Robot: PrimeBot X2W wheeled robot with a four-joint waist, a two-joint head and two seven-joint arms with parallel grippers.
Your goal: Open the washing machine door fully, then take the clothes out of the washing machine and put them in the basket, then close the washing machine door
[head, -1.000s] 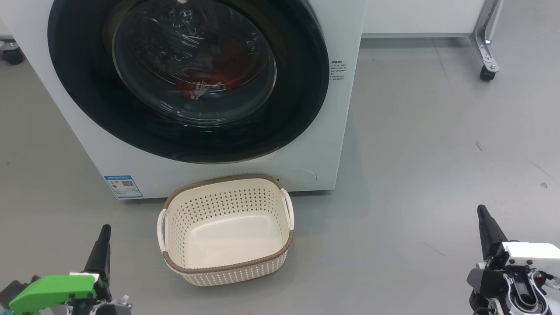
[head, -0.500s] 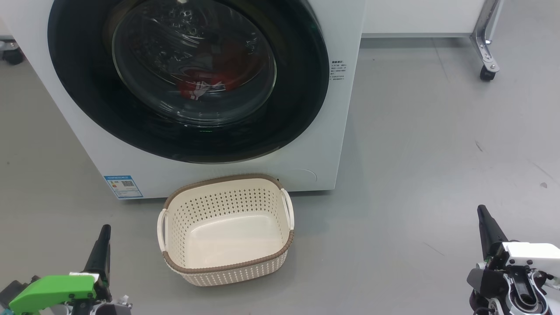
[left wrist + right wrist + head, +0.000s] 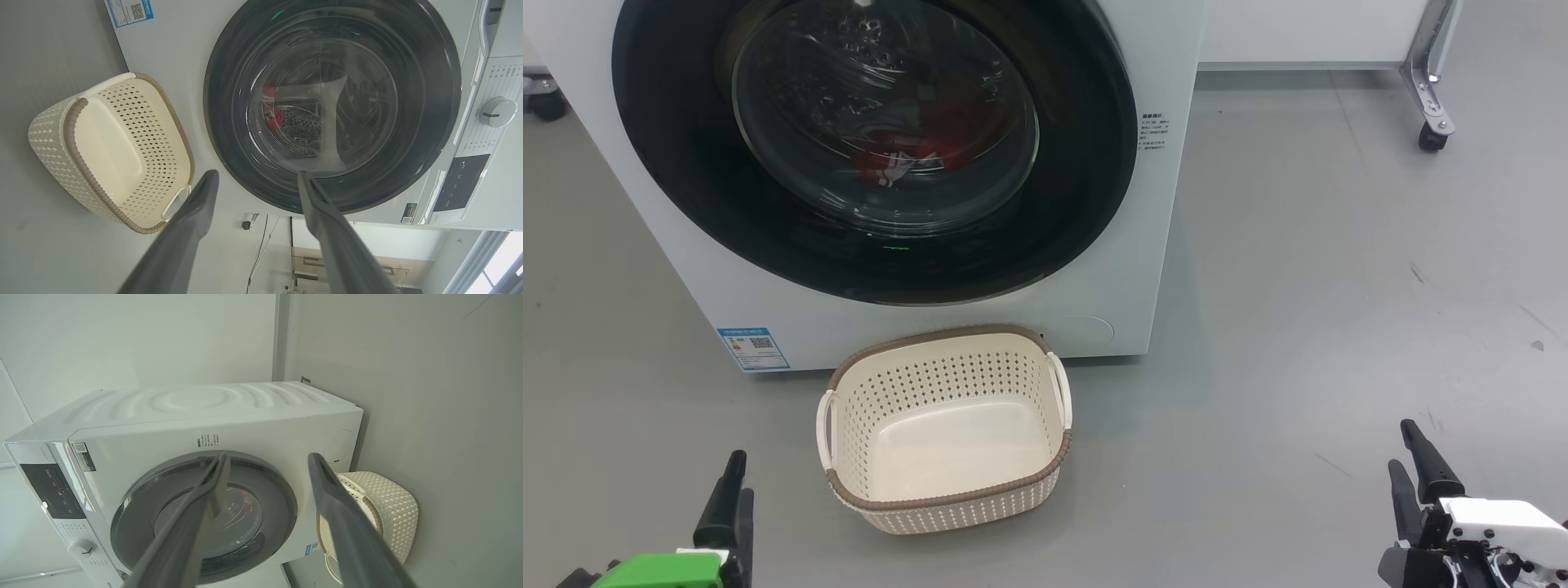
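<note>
Jaws stand apart on left gripper [image 3: 739, 486] and right gripper [image 3: 1401, 445], well short of the shut washing machine door [image 3: 874, 147]; swinging it open could knock the basket [image 3: 964, 514] below.

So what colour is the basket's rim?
The basket's rim is brown, woven-look; clearest in the head view.
</note>
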